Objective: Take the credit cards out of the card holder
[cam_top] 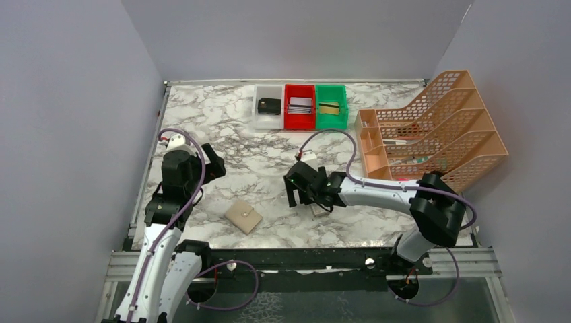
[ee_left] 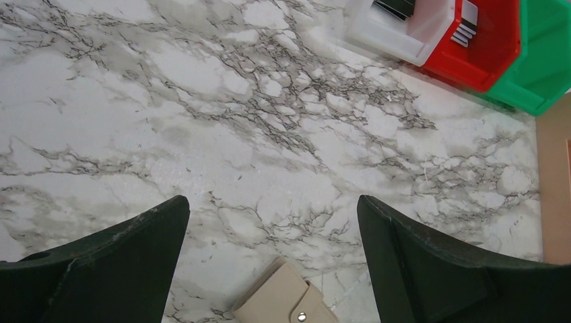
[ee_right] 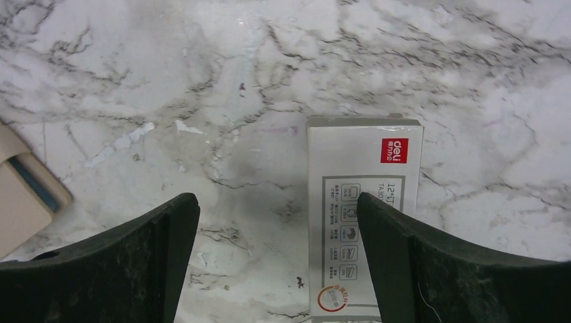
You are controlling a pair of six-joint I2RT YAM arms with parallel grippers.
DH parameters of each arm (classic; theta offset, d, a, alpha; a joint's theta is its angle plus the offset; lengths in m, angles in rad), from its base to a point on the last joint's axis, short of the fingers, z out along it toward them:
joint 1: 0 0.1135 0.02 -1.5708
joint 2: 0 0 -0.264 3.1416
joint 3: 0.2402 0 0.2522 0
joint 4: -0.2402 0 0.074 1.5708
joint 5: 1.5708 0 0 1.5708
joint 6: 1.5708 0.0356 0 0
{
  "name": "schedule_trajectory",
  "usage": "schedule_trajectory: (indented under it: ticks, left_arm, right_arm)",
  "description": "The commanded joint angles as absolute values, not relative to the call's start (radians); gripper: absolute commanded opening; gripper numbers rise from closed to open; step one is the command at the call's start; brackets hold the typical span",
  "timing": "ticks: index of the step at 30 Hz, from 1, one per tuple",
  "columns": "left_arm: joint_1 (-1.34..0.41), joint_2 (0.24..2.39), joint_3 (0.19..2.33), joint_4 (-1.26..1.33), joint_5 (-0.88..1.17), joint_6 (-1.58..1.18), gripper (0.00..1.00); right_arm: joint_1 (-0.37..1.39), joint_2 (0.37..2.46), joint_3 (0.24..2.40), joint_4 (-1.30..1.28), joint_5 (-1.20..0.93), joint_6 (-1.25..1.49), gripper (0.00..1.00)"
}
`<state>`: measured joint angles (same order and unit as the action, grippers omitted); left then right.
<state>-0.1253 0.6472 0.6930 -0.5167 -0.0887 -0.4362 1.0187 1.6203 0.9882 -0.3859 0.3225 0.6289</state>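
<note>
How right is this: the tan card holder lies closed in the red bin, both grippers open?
No: the card holder lies closed on the table, not in the red bin, as the top view shows. The left gripper and right gripper are open.

Bright, even light; soft shadows, sharp focus.

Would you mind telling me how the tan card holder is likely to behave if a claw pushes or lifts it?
The card holder lies flat and low, so it probably slides rather than tips on the smooth marble table. Its snap tab looks fastened, so it should stay folded when lifted. It looks soft, so it may flex slightly.
</note>
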Motion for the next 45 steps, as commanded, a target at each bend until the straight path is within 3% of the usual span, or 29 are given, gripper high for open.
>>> schedule_trajectory:
  ticks: [1,6,11,15,22,31,37,41,45]
  left_arm:
    - [-0.115,0.630,0.688,-0.512,-0.056,-0.451,0.99]
    - [-0.115,0.617,0.686,-0.508,-0.052,-0.452,0.99]
    - [-0.116,0.614,0.685,-0.507,-0.044,-0.452,0.99]
    - [-0.115,0.612,0.684,-0.506,-0.044,-0.451,0.99]
    - [-0.115,0.612,0.683,-0.505,-0.042,-0.452,0.99]
    - [-0.115,0.622,0.682,-0.500,-0.023,-0.450,0.99]
    - [-0.115,0.622,0.680,-0.498,-0.016,-0.450,0.99]
    - [-0.115,0.622,0.680,-0.497,-0.016,-0.451,0.99]
    - [-0.115,0.623,0.680,-0.496,-0.018,-0.451,0.99]
  right_arm:
    - [1.023,1.575,0.835,-0.587,0.472,0.838,0.93]
    - [1.022,1.397,0.720,-0.639,0.556,0.975,0.94]
    - [1.022,1.291,0.817,-0.716,0.615,0.970,0.95]
    - [1.022,1.263,0.829,-0.483,0.372,0.742,0.95]
    - [1.024,1.391,0.785,-0.361,0.147,0.757,0.95]
    - [1.022,1.248,0.582,-0.567,0.482,1.133,0.99]
    - [1.019,1.108,0.546,-0.842,0.728,1.455,0.99]
    - [1.019,1.017,0.612,-0.759,0.660,1.252,0.99]
    - [1.019,0.982,0.630,-0.452,0.421,0.912,0.98]
